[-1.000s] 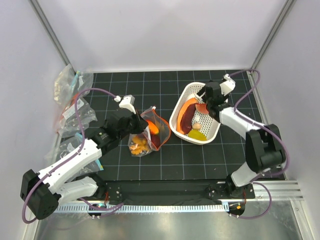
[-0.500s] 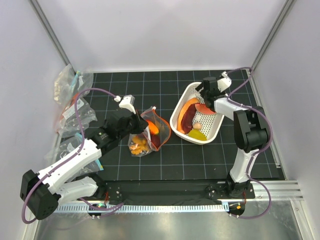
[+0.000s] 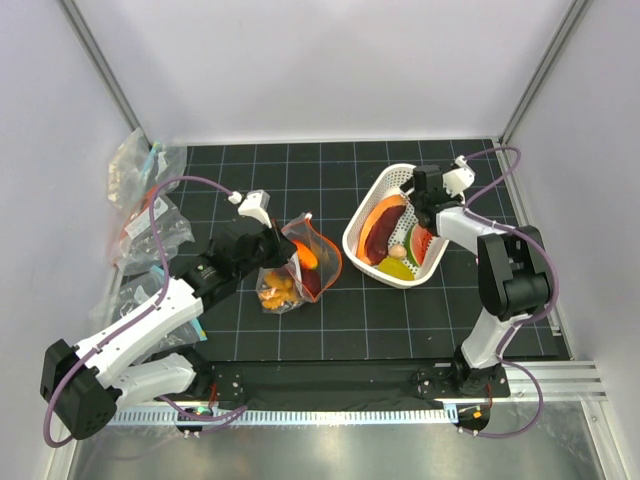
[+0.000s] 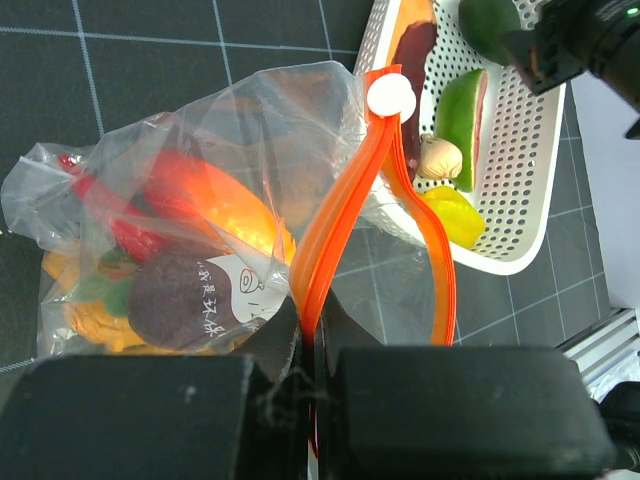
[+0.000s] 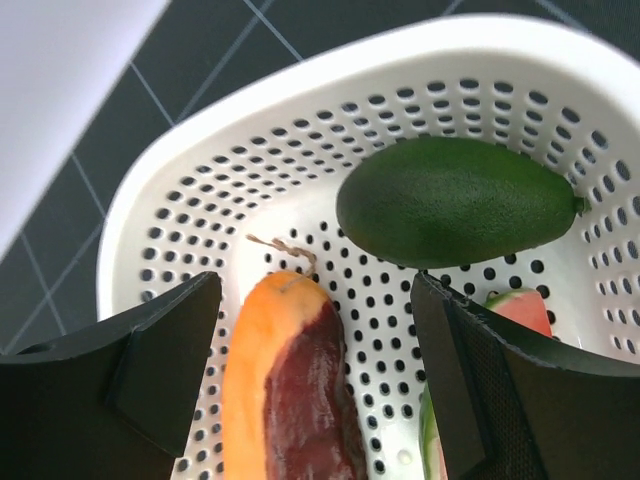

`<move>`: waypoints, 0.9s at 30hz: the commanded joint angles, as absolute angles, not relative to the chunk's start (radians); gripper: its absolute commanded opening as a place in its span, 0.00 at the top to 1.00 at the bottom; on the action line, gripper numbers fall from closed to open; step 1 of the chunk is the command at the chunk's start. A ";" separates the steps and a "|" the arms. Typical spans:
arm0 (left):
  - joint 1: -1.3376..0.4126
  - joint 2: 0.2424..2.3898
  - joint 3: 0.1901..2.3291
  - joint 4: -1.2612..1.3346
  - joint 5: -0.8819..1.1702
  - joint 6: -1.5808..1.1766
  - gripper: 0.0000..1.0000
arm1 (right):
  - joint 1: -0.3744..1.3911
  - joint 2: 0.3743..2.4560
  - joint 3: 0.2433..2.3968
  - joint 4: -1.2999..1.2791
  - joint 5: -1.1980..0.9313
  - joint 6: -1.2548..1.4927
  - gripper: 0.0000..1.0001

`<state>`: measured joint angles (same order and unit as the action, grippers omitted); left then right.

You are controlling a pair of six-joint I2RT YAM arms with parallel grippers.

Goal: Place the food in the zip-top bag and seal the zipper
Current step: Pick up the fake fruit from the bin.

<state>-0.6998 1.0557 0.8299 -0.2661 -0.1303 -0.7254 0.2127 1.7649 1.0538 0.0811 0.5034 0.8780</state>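
The zip-top bag [image 3: 297, 268] lies left of centre with several pieces of food inside: an orange piece [image 4: 215, 215], a dark purple one [image 4: 180, 300] and a red chili [image 4: 105, 210]. My left gripper [image 4: 315, 345] is shut on the red-orange zipper [image 4: 340, 215], whose white slider [image 4: 391, 97] is at the far end. The bag mouth gapes toward the basket. My right gripper [image 5: 315, 370] hangs open inside the white basket [image 5: 300, 90], its fingers on either side of an orange and dark red piece [image 5: 290, 390]. A green piece [image 5: 455, 200] lies just beyond. In the top view the right gripper [image 3: 413, 205] is over the basket's [image 3: 400, 283] far end.
Clear bags with teal marks [image 3: 140, 200] are piled at the left wall. The basket also holds a yellow piece [image 3: 397, 268] and a red-green slice [image 3: 420, 242]. White walls close in three sides; a metal rail [image 3: 560, 375] runs along the near edge.
The right arm's elbow has swung round to the right and its gripper has shifted a little over the basket's far end. The red-green slice now lies further right. The left arm has not moved.
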 commanded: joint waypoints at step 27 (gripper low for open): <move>-0.698 1.071 0.870 -0.229 -0.138 -0.712 0.99 | 0.069 1.936 1.206 -0.008 0.374 1.085 0.12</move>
<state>-0.6998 1.0737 0.8307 -0.2661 -0.1307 -0.7250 0.0658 1.9381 1.1881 -0.0051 0.3927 1.0885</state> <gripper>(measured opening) 0.017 0.870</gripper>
